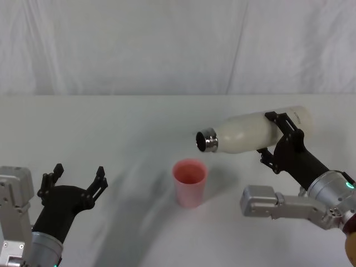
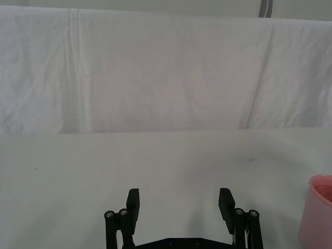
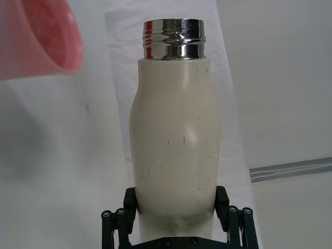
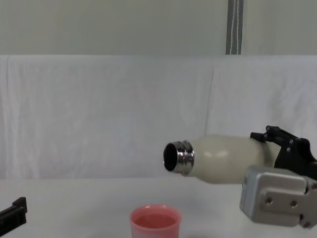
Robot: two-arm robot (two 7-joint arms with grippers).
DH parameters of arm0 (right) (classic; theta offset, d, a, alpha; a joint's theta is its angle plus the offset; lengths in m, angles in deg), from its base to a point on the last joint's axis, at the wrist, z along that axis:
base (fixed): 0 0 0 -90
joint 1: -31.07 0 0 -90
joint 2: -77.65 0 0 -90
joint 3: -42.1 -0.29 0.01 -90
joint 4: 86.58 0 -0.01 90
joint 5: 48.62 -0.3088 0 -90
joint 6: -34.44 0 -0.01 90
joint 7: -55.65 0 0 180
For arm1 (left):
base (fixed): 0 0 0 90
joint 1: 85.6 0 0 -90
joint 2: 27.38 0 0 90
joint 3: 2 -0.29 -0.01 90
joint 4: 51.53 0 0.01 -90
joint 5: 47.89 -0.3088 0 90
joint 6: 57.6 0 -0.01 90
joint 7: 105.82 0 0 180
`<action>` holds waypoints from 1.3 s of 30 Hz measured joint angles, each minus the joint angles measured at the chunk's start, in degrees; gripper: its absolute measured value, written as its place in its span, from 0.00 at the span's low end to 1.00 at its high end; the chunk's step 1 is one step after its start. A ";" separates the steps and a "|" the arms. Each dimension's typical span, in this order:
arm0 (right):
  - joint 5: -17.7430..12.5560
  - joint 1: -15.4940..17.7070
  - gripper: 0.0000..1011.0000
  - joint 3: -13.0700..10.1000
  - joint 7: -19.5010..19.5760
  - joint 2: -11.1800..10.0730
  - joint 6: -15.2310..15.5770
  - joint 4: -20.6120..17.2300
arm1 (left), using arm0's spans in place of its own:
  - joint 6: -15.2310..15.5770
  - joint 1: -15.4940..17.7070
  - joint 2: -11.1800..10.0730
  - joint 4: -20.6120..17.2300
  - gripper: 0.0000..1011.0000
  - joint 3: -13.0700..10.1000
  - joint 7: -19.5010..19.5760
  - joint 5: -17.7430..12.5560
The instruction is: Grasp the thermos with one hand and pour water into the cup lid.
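Observation:
My right gripper [image 1: 276,135] is shut on the cream-white thermos [image 1: 256,131], holding it tipped nearly level in the air. Its open steel neck [image 1: 206,140] points left, above and just right of the pink cup lid [image 1: 189,182], which stands upright on the table. From the chest, the thermos [image 4: 225,158] hangs over the cup lid [image 4: 155,222] with its mouth facing left. In the right wrist view the fingers [image 3: 129,202] clamp the thermos body [image 3: 175,140], and the cup lid [image 3: 39,39] shows beside the neck. My left gripper [image 1: 76,180] rests open at the lower left, empty.
The white table is bare and a white curtain hangs behind it. The cup lid's edge [image 2: 317,218] shows to one side of the open left gripper [image 2: 179,203] in the left wrist view.

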 joint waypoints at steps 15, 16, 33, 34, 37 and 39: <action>-15.51 2.74 0.93 -6.65 -2.57 3.86 -3.79 -0.75 | 0.00 0.00 0.00 0.00 0.99 0.00 0.00 0.00; -16.97 2.97 0.93 -7.23 -2.84 4.26 -4.05 -0.75 | 0.00 0.00 0.00 0.00 0.99 0.00 0.00 0.00; -44.92 6.89 0.93 -18.18 -10.36 11.83 -6.69 -0.29 | 0.00 0.00 0.00 0.00 0.99 0.00 0.00 0.00; -46.16 7.02 0.93 -18.54 -10.78 12.12 -6.70 -0.23 | 0.00 0.00 0.00 0.00 0.99 0.00 0.00 0.00; -50.87 7.64 0.93 -19.99 -12.21 13.18 -6.65 0.01 | 0.00 0.00 0.00 0.00 0.99 0.00 0.00 0.00; -53.83 8.03 0.93 -20.70 -13.07 13.76 -6.44 0.13 | 0.00 0.00 0.00 0.00 0.99 0.00 0.00 0.00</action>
